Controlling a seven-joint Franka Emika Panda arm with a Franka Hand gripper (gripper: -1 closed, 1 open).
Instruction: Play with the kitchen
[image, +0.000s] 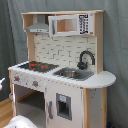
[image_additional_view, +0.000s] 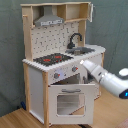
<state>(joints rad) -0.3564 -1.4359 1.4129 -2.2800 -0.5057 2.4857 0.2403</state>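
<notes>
Kitchen (image_additional_view: 60, 75) stands on wood floor (image_additional_view: 20, 120) before grey curtain (image: 115, 55). Oven door (image_additional_view: 70, 97) tilted open; cavity contents not visible. Sink (image: 72, 73) holds nothing discernible. Gripper (image_additional_view: 85, 66) at the front panel by the knobs (image_additional_view: 64, 75); grip state indeterminate.

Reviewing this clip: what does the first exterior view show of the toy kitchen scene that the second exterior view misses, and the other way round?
Only the first exterior view shows the microwave face on, and the narrow windowed door below the sink.

Only the second exterior view shows the white arm, its gripper at the kitchen's knob panel, and the windowed oven door standing ajar.

Both exterior views share the kitchen itself: hob, faucet, sink, grey hood.
</notes>
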